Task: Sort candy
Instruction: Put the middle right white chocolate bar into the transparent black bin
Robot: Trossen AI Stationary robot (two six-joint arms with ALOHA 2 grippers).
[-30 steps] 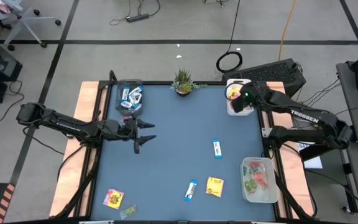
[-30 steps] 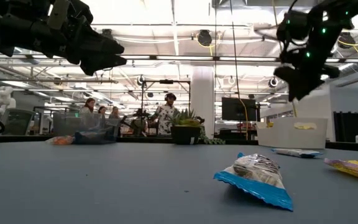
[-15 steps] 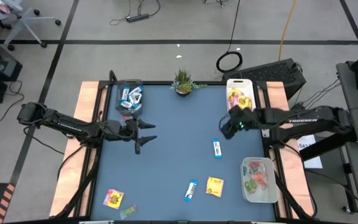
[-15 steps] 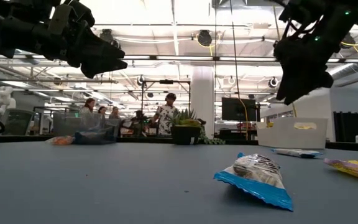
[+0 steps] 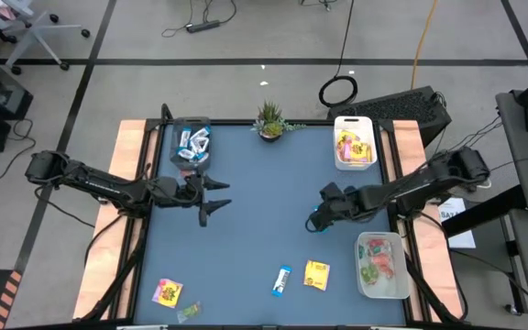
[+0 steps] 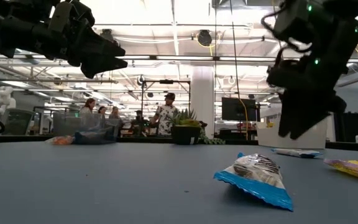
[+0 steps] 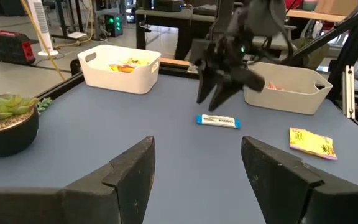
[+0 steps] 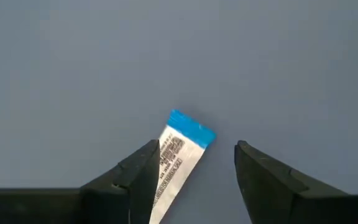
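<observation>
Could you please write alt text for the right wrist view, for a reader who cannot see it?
Looking down past the open right gripper, a slim blue-and-white candy bar lies on the blue table, its blue end pointing away from the camera. The two dark fingers stand on either side of the bar, not yet touching it.

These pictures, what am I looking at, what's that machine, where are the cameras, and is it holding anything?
Two dark robot arms work at a blue table, sorting wrapped candy into bins. One camera looks straight down, one sits at table level, and one rides on each wrist. The left hand hangs open over the table, holding nothing. The right hand is open just above a blue-and-white bar, not gripping it. Another bar and yellow packets lie loose. A white bin, a clear bin and a third bin hold candy. A potted plant stands at the far edge.
</observation>
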